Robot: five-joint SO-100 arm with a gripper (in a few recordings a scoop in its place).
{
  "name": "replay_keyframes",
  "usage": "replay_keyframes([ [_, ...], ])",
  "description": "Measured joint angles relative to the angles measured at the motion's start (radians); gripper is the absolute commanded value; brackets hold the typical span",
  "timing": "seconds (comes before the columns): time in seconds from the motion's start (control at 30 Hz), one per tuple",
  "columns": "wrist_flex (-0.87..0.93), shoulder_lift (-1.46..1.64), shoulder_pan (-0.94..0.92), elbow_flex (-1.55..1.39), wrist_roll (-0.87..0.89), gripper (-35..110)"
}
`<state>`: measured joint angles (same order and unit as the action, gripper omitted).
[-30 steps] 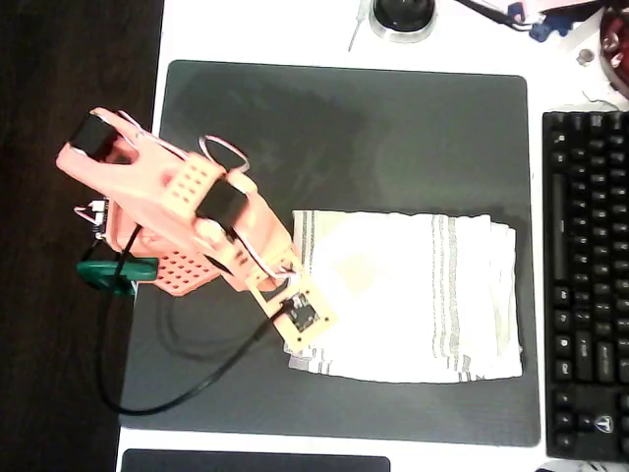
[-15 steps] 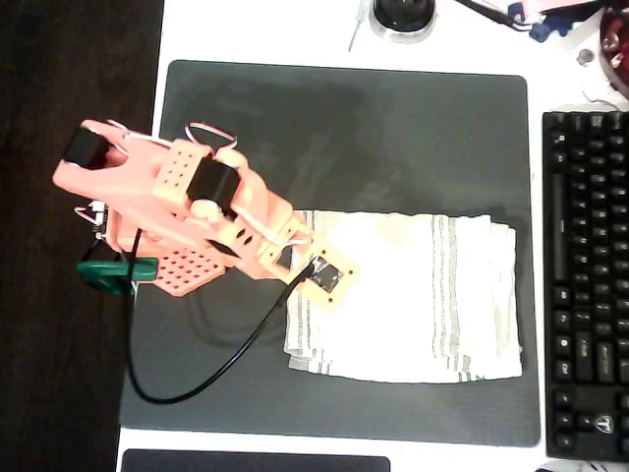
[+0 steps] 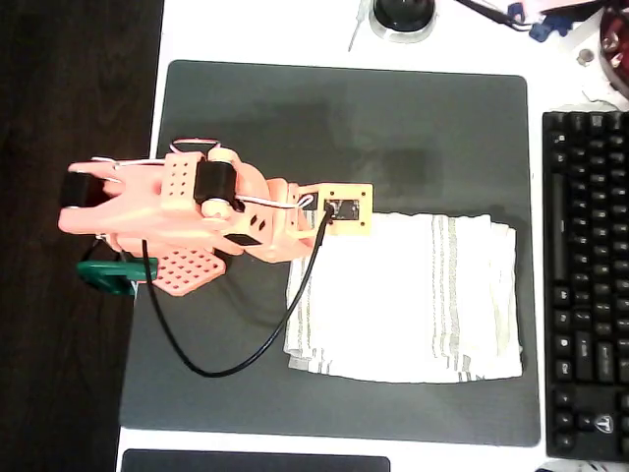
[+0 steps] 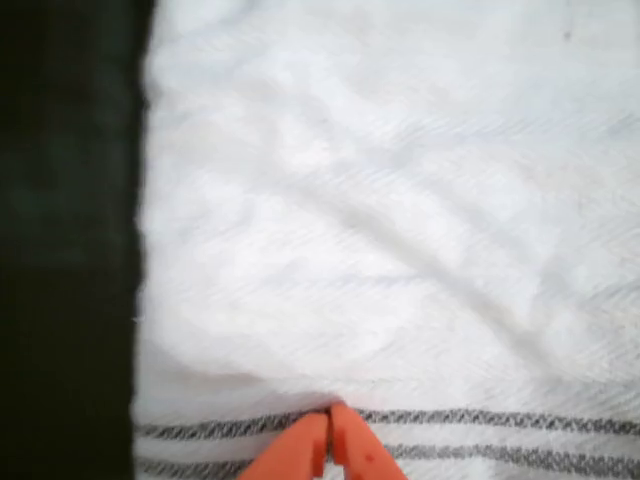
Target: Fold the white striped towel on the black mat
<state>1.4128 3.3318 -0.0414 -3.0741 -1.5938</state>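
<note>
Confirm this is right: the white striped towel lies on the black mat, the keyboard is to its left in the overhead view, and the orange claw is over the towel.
Wrong side. In the overhead view the keyboard is right of the white striped towel, not left. The towel does lie on the black mat, and the orange claw is over it.

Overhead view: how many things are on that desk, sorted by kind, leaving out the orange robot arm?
Towels: 1, the white striped towel
Mats: 1, the black mat
Keyboards: 1, the black keyboard at the right edge
Round black objects: 1, at the top edge, too cut off to identify
Flat black objects: 1, at the bottom edge
Total: at least 5, not counting the unclear clutter in the top right corner.
</note>
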Motion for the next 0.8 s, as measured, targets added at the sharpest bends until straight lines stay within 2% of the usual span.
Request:
replay_keyframes([
  [0.17,-0.020,0.005,0.025,-0.040,0.058,1],
  [0.8,-0.026,0.005,0.035,-0.061,0.058,1],
])
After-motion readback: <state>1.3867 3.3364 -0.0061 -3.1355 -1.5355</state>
